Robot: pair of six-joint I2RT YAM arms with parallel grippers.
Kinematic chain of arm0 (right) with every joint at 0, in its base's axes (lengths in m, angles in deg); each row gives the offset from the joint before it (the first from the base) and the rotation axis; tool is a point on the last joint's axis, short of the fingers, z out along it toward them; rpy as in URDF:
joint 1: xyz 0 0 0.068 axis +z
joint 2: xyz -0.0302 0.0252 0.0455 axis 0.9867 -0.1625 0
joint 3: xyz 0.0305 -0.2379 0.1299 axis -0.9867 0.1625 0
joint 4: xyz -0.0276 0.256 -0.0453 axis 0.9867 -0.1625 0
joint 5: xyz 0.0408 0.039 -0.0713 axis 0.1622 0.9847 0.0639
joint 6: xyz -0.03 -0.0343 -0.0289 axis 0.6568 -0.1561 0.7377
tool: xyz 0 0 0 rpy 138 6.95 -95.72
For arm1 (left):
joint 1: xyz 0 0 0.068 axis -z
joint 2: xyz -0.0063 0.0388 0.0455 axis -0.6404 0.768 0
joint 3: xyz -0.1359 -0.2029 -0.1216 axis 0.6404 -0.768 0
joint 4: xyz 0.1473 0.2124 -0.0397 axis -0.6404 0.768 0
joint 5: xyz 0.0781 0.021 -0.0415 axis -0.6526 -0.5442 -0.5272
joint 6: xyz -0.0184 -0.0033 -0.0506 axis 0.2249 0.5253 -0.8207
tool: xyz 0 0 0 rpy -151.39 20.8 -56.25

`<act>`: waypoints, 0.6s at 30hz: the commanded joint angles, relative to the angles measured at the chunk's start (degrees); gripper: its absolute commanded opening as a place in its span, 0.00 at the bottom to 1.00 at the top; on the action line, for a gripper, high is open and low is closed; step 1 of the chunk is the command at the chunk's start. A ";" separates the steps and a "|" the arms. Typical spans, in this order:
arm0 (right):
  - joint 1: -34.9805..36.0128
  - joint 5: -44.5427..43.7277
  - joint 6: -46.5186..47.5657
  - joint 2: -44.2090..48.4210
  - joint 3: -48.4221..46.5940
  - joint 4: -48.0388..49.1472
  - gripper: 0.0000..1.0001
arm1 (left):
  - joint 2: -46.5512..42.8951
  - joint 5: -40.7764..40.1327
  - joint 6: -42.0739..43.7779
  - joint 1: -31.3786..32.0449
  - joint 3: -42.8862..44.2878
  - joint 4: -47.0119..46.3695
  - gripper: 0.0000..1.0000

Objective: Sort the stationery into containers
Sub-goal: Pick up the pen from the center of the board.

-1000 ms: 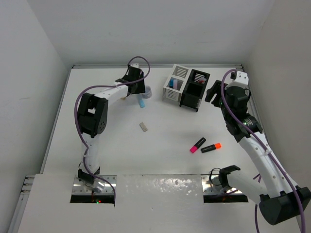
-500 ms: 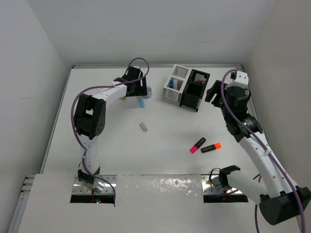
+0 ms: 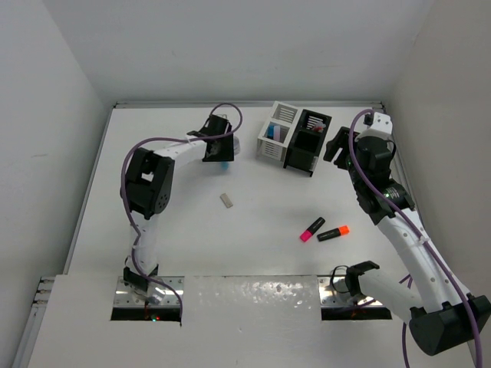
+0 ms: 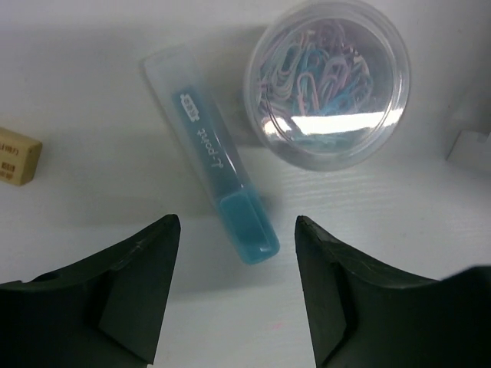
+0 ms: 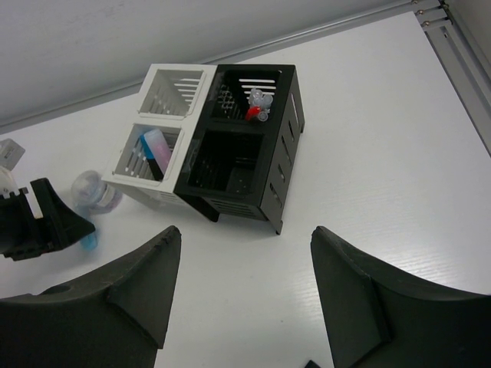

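left wrist view: left gripper hangs wide over the blue stick lying beside the clip tub, jaws flanking its dark end for a pinch. right gripper hovers wide, empty, before the containers.

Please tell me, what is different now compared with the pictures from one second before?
The left end effector moved nearer to the robot and slightly right. It now stands open over the blue stick, with one finger on each side, not gripping it. Nothing was taken or released. The right end effector, the bins, the eraser, the pink highlighter and the orange highlighter stayed in place.
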 commanded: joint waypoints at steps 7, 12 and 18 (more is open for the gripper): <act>0.25 -2.32 0.78 1.90 -2.66 0.02 0.67 | 7.21 -3.77 -0.76 -0.57 6.84 0.20 0.60; 0.25 -2.76 0.61 2.34 -2.84 -0.15 0.68 | 8.80 -2.71 -1.82 -1.45 7.46 1.88 0.37; 0.25 -3.11 0.61 2.69 -2.40 0.11 0.68 | 4.94 -3.49 -2.08 -4.34 7.11 3.46 0.00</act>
